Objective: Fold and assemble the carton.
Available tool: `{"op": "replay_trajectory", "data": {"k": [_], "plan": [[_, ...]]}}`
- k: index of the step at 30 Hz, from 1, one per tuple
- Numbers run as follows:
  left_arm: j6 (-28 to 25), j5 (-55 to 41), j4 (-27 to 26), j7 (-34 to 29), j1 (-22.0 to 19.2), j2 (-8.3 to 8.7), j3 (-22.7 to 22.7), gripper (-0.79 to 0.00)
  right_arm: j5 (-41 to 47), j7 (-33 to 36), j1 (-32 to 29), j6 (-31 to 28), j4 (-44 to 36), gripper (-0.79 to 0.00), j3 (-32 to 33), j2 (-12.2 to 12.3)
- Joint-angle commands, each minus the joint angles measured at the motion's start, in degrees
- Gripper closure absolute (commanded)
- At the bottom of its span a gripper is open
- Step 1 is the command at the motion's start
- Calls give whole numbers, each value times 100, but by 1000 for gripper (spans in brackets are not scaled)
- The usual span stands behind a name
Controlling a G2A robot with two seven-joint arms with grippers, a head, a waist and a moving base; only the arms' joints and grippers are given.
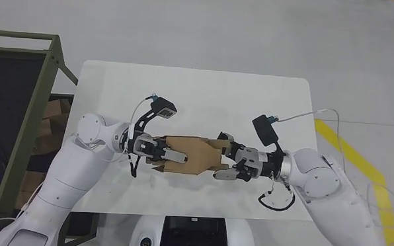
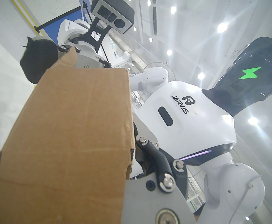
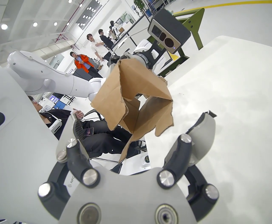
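Observation:
A brown carton [image 1: 189, 156] is held high above the near middle of the white table [image 1: 198, 90], lying sideways and partly folded open. My left gripper [image 1: 162, 151] is shut on the carton's left end. In the left wrist view one side panel [image 2: 70, 135] stands right in front of the camera, and one finger [image 2: 155, 152] shows beside its edge. My right gripper [image 1: 230, 161] is open at the carton's right end. Its two fingers [image 3: 76, 125] stand spread on either side of the loose end flaps [image 3: 138, 106], not pressing on them.
A green-framed cart [image 1: 34, 69] holding flat cardboard [image 1: 51, 120] stands off the table's left edge. A yellow floor line [image 1: 345, 149] runs past the right side. The far half of the table is bare.

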Motion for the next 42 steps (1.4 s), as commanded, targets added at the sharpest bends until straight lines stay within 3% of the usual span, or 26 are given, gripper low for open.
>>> {"op": "replay_trajectory", "data": {"k": [1, 12, 28, 34, 37, 42], "plan": [[0, 0, 0, 0, 0, 0, 0, 0, 76, -59, 40, 241, -15, -785, -28, -10], [0, 0, 0, 0, 0, 0, 0, 0, 401, 242, 81, 1750, -323, -785, 31, 9], [0, 0, 0, 0, 0, 0, 0, 0, 801, 559, 155, 1938, -58, -785, 57, 8], [0, 0, 0, 0, 0, 0, 0, 0, 799, 594, 172, 1955, -32, -662, 38, 3], [0, 0, 0, 0, 0, 0, 0, 0, 783, 603, 181, 1966, -27, -533, 31, 1], [0, 0, 0, 0, 0, 0, 0, 0, 761, 558, 160, 1975, -47, -474, 63, 2]]}}
